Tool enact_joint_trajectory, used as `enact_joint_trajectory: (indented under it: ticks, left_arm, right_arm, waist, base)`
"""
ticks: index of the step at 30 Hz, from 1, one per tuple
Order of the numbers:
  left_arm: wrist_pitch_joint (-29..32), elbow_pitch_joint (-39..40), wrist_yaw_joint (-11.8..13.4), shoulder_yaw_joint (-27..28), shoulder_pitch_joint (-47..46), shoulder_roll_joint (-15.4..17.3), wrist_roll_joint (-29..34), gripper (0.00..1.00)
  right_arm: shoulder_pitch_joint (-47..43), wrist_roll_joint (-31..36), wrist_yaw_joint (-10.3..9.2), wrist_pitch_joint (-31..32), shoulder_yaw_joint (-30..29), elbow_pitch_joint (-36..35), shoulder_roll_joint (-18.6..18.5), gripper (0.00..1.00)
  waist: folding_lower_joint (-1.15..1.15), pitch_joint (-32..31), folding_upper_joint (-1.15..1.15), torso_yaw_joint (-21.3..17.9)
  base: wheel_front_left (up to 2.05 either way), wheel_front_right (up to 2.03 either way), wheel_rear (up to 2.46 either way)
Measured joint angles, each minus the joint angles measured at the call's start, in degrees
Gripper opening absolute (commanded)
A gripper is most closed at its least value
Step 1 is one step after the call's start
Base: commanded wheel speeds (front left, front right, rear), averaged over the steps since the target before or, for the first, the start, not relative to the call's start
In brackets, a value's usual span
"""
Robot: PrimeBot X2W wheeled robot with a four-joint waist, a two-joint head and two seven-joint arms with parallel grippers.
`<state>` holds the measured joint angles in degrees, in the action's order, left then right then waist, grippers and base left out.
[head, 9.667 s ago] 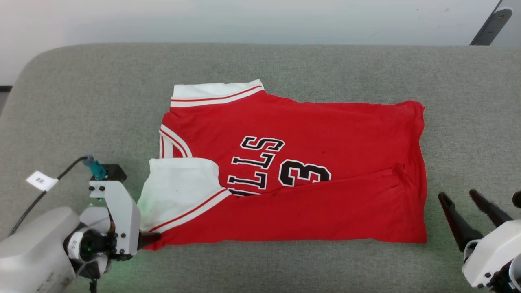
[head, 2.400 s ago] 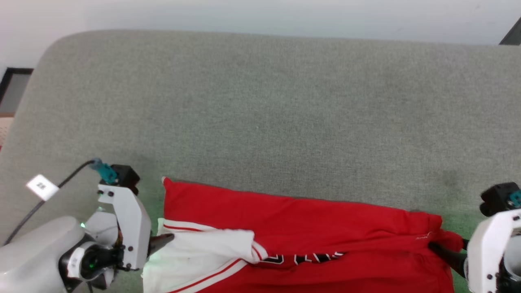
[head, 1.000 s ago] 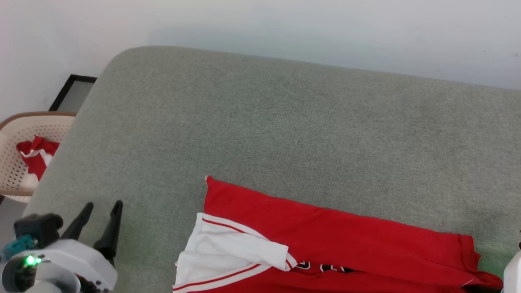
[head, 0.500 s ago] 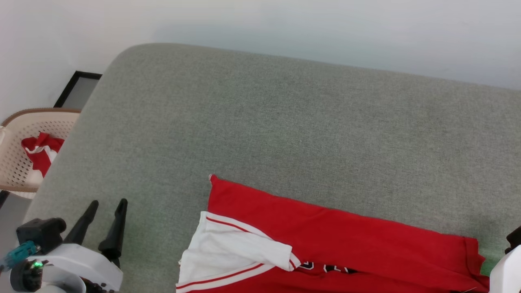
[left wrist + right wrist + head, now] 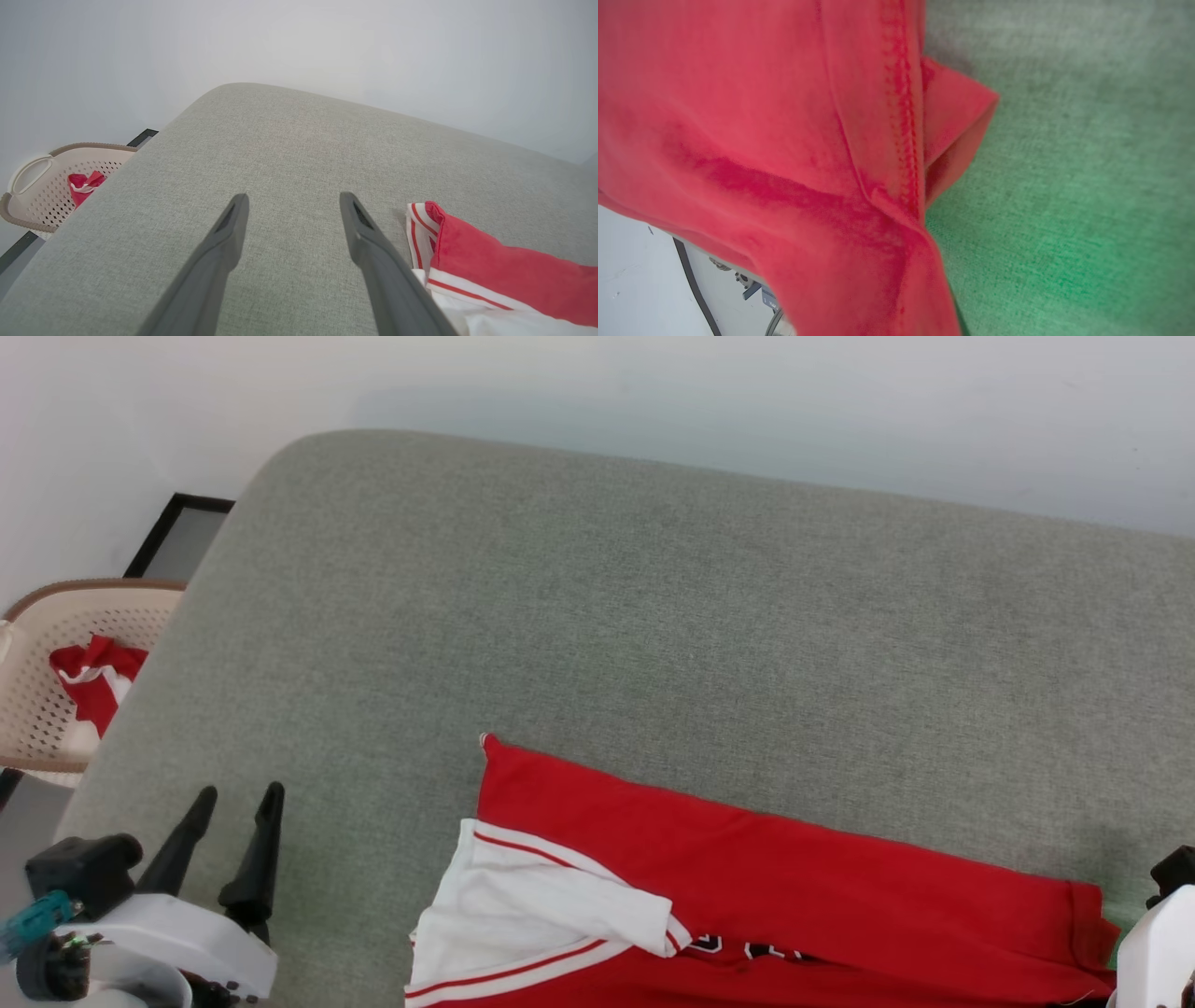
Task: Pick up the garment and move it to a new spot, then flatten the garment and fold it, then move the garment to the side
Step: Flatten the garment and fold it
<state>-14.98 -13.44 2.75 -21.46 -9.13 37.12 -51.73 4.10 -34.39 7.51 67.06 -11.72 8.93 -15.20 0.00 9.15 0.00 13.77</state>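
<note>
A red garment (image 5: pixel 794 887) lies along the near edge of the grey fabric-covered table (image 5: pixel 653 616), doubled lengthwise into a long band, one white sleeve (image 5: pixel 532 915) turned over on top; the left claw (image 5: pixel 229 840) hovers near the sleeve end, its two dark fingers spread apart and holding nothing; the right claw (image 5: pixel 1156 947) sits at the hem end, its fingers buried under red cloth in its own wrist view, drawn together and, by the way the creases gather toward it, seemingly pinching the hem corner; a beige basket (image 5: pixel 37 728) holding another red cloth (image 5: pixel 93 677) stands off the table's left end. The move and flattening look done and a first fold made; a crosswise fold seems in hand, and the shift aside is not yet done.
</note>
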Motion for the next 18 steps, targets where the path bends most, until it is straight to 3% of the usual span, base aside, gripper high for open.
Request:
enact_joint_trajectory:
  ticks: [13,18]
  left_arm:
    - [-0.01,0.49,-1.0,2.82,1.38,-0.74,2.47,1.0]
    - [0.0,1.05,-1.09,3.31,2.14,-0.55,2.99,1.0]
  right_arm:
    - [1.21,-1.82,0.02,-0.85,-1.21,-2.25,0.04,0.0]
    - [1.22,-2.19,0.02,-1.0,-4.16,-3.38,-1.7,0.0]
  waist:
    - [0.0,-1.02,0.0,-1.56]
    - [0.0,-1.78,0.0,-2.42]
  base:
    - [0.0,0.0,0.0]
    - [0.0,0.0,0.0]
